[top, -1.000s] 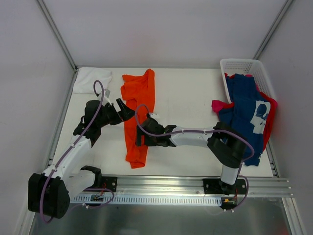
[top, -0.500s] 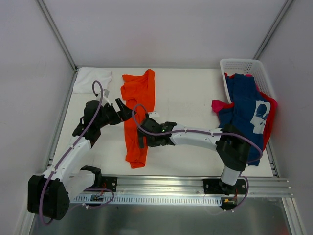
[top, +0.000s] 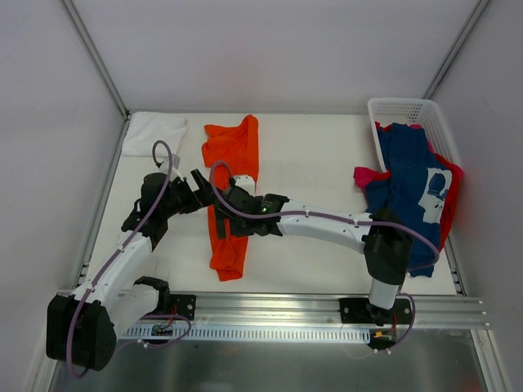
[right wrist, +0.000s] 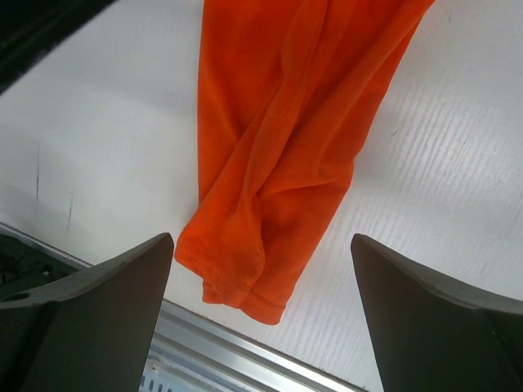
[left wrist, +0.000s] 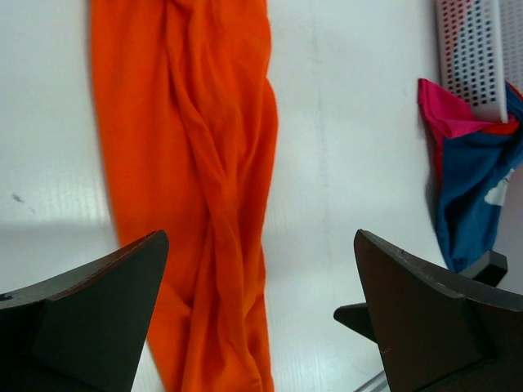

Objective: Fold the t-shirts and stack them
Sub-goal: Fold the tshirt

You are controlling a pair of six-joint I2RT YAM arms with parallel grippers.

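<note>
The orange t-shirt (top: 230,192) lies as a long bunched strip from the table's back to its front edge. My left gripper (top: 201,183) hovers open at the strip's left side near its middle, with nothing between its fingers (left wrist: 82,318). In the left wrist view the orange t-shirt (left wrist: 196,163) runs below the left gripper (left wrist: 260,238). My right gripper (top: 225,198) is open over the strip, just right of the left one. In the right wrist view the orange t-shirt's hemmed end (right wrist: 261,204) lies under the open right gripper (right wrist: 261,242). A white t-shirt (top: 154,131) sits back left. Navy (top: 409,188) and pink-red (top: 368,175) t-shirts hang from the basket.
The white lattice basket (top: 406,110) stands at the back right, with cloth spilling over its near side. The metal rail (top: 270,306) runs along the front edge, just past the orange strip's end. Grey walls close in both sides and the back.
My right gripper has moved left and farther back along the orange t-shirt, closing in on the left gripper. The left gripper has hardly shifted. Both stay open.
</note>
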